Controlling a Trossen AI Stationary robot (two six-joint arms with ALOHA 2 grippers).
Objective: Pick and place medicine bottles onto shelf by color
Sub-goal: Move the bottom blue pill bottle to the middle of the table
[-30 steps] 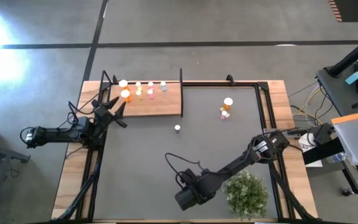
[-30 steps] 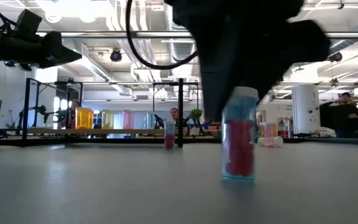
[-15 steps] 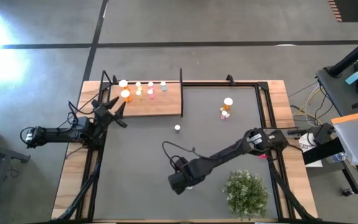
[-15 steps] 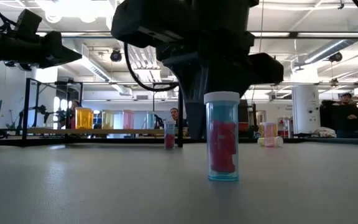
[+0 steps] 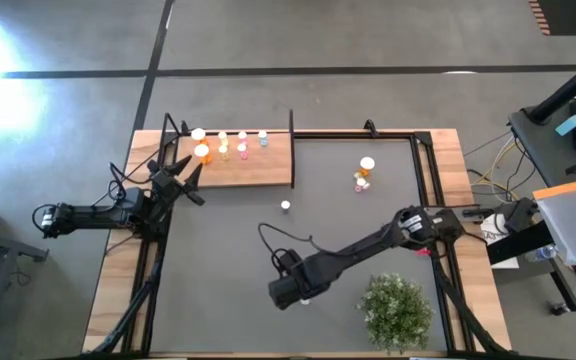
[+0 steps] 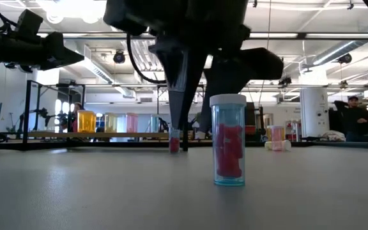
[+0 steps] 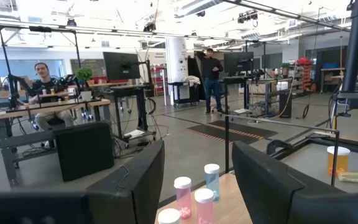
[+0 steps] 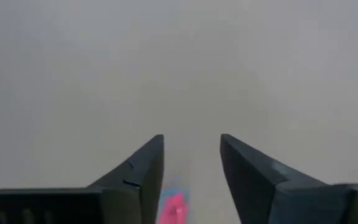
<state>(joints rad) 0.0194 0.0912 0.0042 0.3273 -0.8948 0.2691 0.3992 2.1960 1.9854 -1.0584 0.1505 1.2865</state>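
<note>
A small bottle with a clear blue body, pink pills and a white cap stands upright on its base on the dark mat near the table's near edge. My right gripper hovers over it, open, fingers pointing down. The fingers stand behind and to the left of the cap, and the pink bottle shows between them. My left gripper waits open at the wooden shelf's left near corner. Several bottles stand on the shelf.
A lone white-capped bottle stands mid-table. An orange bottle and a smaller one stand at the far right. A bushy green plant sits just right of my right gripper. A black post rises at the shelf's far right corner.
My right gripper has carried the pink-filled bottle a short way beside the plant, tilted in its fingers. It has set the bottle upright on the mat, opened and let go. The bottle stands still.
</note>
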